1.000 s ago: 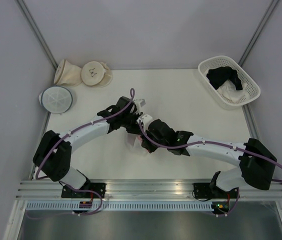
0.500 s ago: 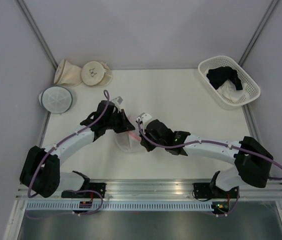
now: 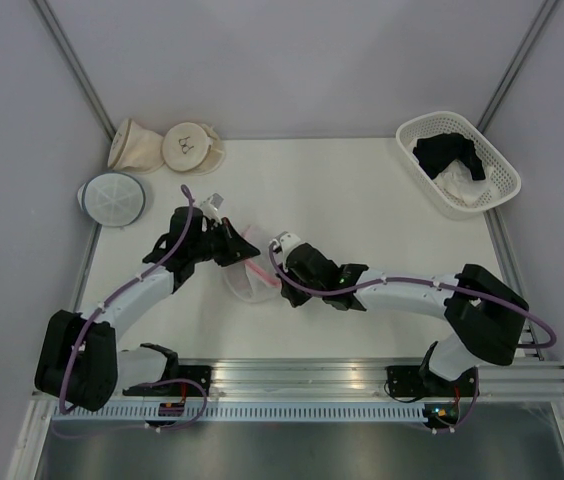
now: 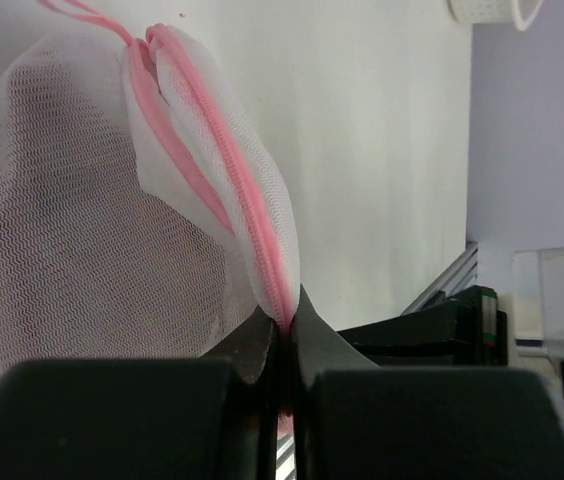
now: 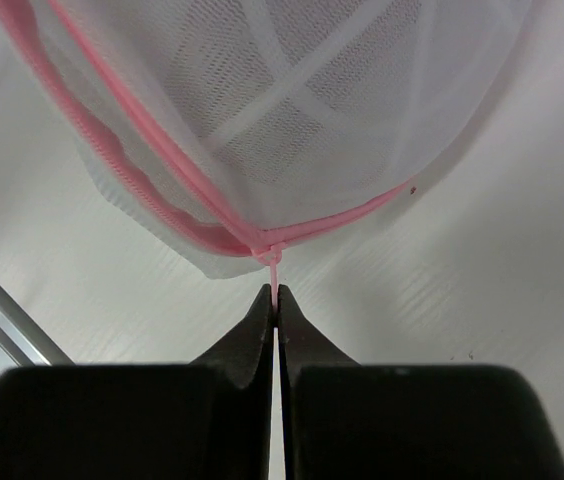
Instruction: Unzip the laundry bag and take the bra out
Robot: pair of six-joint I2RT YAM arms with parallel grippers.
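Two robot arms meet over a white mesh laundry bag (image 3: 247, 280) at the near middle of the worktop (image 3: 362, 210), left of centre, the bag stretched between them. The left gripper (image 4: 284, 325) is closed tight, its fingers pinching the pink zipper (image 4: 252, 230) edge where the mesh folds together. The right gripper (image 5: 274, 300) is likewise clamped, holding the thin pink pull cord (image 5: 274, 270) that hangs from the point where the pink rim lines join. Through the mesh only a dim shape shows, and what lies inside cannot be made out. At the far right corner stands a white basket (image 3: 502, 175) with a black garment (image 3: 447, 152) and a white cloth (image 3: 462, 188) in it. Near the far left corner lie two beige pouches (image 3: 187, 147), and just nearer than them a grey-rimmed pouch (image 3: 112, 197), all well apart from the arms.
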